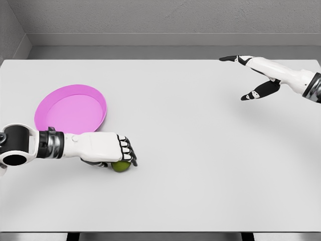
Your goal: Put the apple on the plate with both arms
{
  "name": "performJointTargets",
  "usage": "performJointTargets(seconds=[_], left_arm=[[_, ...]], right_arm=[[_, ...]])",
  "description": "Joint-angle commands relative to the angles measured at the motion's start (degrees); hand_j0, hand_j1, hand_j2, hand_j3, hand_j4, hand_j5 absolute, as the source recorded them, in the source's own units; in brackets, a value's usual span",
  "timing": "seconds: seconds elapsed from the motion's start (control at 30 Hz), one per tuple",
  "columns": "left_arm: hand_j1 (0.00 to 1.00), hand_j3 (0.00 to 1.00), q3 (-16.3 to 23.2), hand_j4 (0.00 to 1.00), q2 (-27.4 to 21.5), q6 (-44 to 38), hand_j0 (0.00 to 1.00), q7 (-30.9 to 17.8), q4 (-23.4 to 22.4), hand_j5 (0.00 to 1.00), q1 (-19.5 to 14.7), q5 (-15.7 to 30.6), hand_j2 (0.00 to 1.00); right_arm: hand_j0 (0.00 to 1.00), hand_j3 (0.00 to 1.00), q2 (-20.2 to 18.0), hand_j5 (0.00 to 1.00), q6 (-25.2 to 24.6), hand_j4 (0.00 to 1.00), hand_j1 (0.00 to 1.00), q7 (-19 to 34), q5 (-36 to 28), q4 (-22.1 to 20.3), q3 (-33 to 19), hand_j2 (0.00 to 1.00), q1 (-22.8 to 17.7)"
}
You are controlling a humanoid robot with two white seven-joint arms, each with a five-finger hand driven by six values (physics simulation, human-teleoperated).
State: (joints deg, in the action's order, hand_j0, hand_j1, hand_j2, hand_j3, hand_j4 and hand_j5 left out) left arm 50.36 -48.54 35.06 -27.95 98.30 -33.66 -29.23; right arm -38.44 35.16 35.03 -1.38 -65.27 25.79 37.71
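Note:
A small green apple [121,166] lies on the white table, mostly covered by my left hand [124,153], whose fingers curl down over it. The pink plate [70,109] sits just behind and left of that hand, tilted with its right rim raised. My right hand [246,75] hovers far off at the upper right, fingers spread and holding nothing.
The white table [200,150] stretches wide between the two hands. A grey wall runs along its far edge, and the near edge shows at the bottom of the view.

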Motion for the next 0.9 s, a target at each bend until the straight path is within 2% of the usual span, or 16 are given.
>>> performJointTargets(seconds=[0.0,0.3,0.53,0.6,0.67,0.73,0.77,0.8,0.87], left_arm=[[0.68,0.68,0.0,0.68,-0.1,-0.1,0.68,0.0,0.0,0.68,0.0,0.0,0.68],[0.46,0.46,-0.1,0.46,-0.1,-0.1,0.46,-1.5,0.0,0.46,-0.1,0.1,0.46],[0.41,0.41,-1.0,0.41,-0.1,-0.1,0.41,-1.5,0.0,0.41,-0.6,0.7,0.41],[0.39,0.39,-2.0,0.39,-0.1,-0.1,0.39,-1.5,0.3,0.39,-0.9,3.0,0.39],[0.38,0.38,-6.9,0.38,-0.9,-0.1,0.38,-1.5,-0.1,0.38,-2.0,7.5,0.38],[0.38,0.38,-12.6,0.38,-3.8,-0.1,0.38,-1.5,-1.4,0.38,-2.1,11.6,0.38],[0.38,0.38,-15.0,0.38,-4.2,-0.1,0.38,-1.5,-3.7,0.38,-2.1,12.3,0.38],[0.38,0.38,-17.3,0.38,-4.2,-0.1,0.38,-1.5,-7.9,0.38,-2.2,12.3,0.38],[0.38,0.38,-19.8,0.38,-4.2,-0.1,0.38,-1.5,-15.9,0.38,-2.6,12.4,0.38]], right_arm=[[1.0,1.0,-0.1,1.0,-0.2,1.0,1.0,0.0,-0.5,0.0,0.0,1.0,-0.1],[1.0,1.0,-0.1,1.0,-0.2,1.0,1.0,0.0,-0.5,0.0,0.0,1.0,-0.2],[1.0,1.0,0.0,1.0,-0.2,1.0,1.0,0.0,-0.5,0.0,0.0,1.0,-0.4],[1.0,1.0,0.0,1.0,-0.2,1.0,1.0,0.0,-0.5,0.0,0.0,1.0,-0.4],[1.0,1.0,0.0,1.0,-0.2,1.0,1.0,0.0,-0.5,0.0,0.0,1.0,-0.4],[1.0,1.0,0.0,1.0,-0.2,1.0,1.0,0.0,-0.5,0.0,0.0,1.0,-0.4],[1.0,1.0,0.1,1.0,-0.2,1.0,1.0,0.0,-0.5,0.0,0.0,1.0,-0.4],[1.0,1.0,0.1,1.0,-0.2,1.0,1.0,0.0,-0.5,0.0,0.0,1.0,-0.4],[1.0,1.0,0.2,1.0,-0.2,1.0,1.0,0.0,-0.5,0.0,0.0,1.0,-0.3]])
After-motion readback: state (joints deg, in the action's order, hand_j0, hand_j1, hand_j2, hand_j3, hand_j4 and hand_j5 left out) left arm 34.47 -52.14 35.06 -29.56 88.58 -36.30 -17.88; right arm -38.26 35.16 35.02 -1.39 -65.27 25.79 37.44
